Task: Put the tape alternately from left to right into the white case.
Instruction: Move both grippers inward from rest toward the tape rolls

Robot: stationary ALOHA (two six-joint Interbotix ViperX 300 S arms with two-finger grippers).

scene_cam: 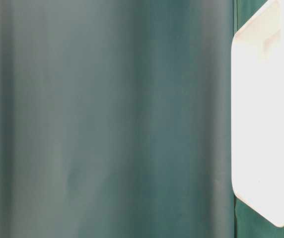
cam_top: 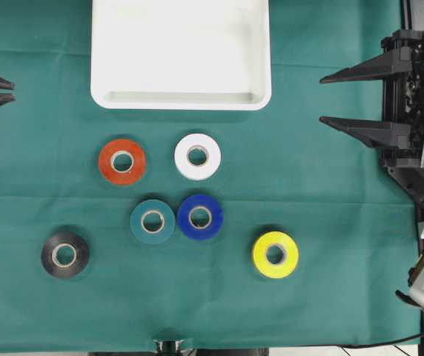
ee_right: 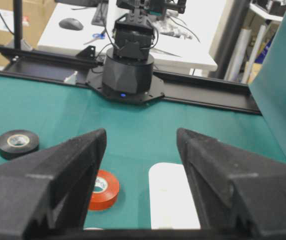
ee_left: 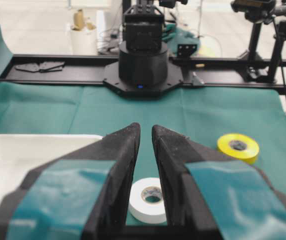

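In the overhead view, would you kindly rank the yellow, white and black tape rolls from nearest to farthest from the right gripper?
Measured from the right gripper, at the right edge of the overhead view:
1. White tape roll, centre, just below the white case.
2. Yellow tape roll, lower right.
3. Black tape roll, lower left, clearly farthest.

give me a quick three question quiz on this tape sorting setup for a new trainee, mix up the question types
1. True or false: the shallow white plastic case already holds a roll.
2. Which roll lies farthest left on the green cloth? A) black tape roll B) yellow tape roll C) white tape roll
3. Fill in: the dark teal tape roll touches the ____ roll.

Key: 1 false; 2 A; 3 blue.
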